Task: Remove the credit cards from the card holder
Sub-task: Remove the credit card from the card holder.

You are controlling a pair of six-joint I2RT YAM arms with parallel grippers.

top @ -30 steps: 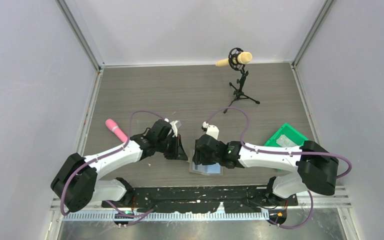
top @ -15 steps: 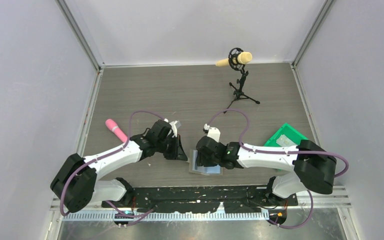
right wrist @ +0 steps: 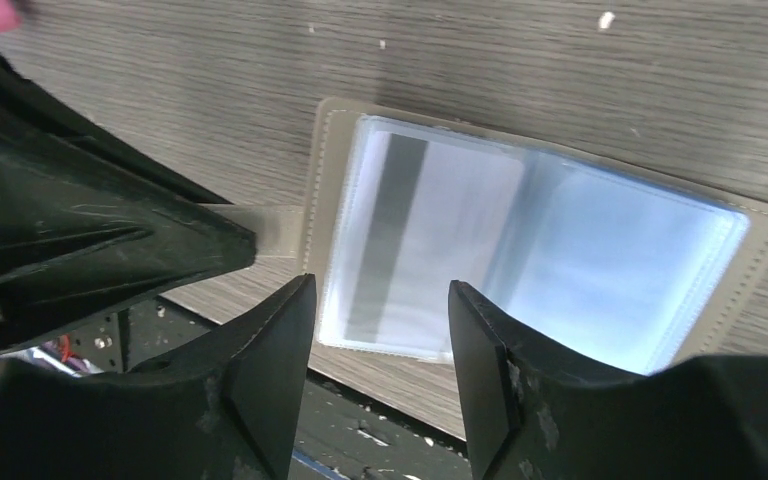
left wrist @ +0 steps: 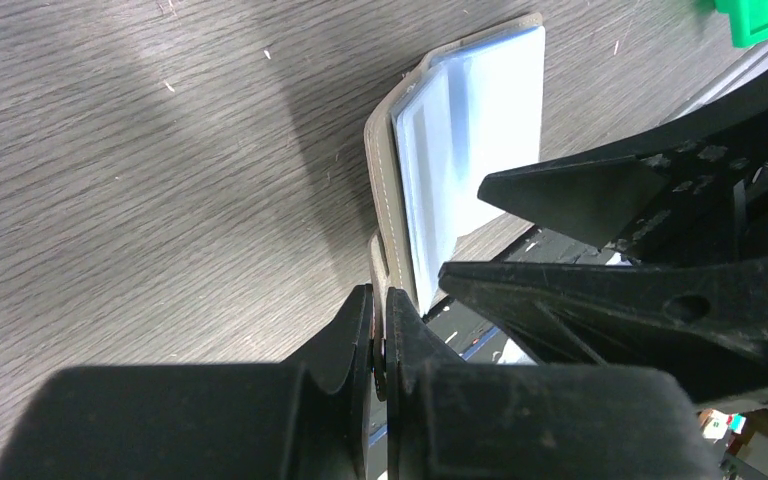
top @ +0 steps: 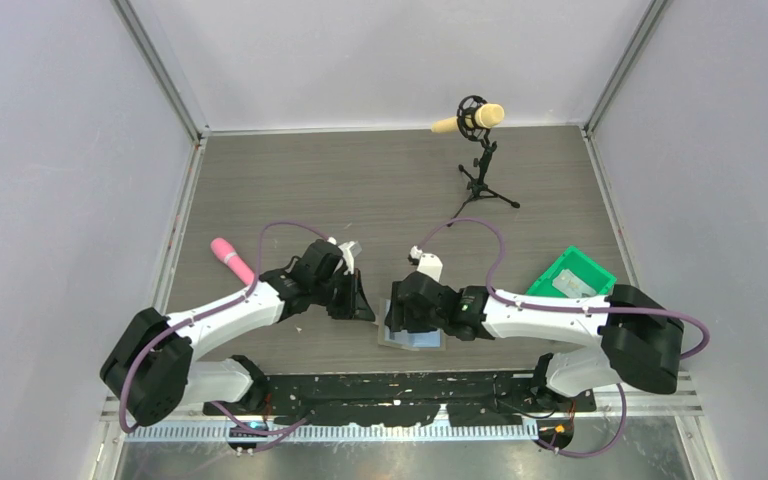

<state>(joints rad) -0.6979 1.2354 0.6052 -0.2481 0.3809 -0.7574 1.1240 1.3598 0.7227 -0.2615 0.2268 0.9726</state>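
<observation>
Shows grey-olive bifold card holder (right wrist: 620, 270) open on surface (right wrist: 560, 60), tab (right wrist: 260, 225) pinched in left claw (left wrist: 378, 295); sets wide-spread right claw (right wrist: 380, 290) over pale striped credit card (right wrist: 410, 230), lengthwise toward gap.

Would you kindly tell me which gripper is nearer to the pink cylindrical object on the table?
Left. The left gripper sits just right of the pink cylindrical object; the right gripper is farther right, over the open grey-olive card holder.
</observation>
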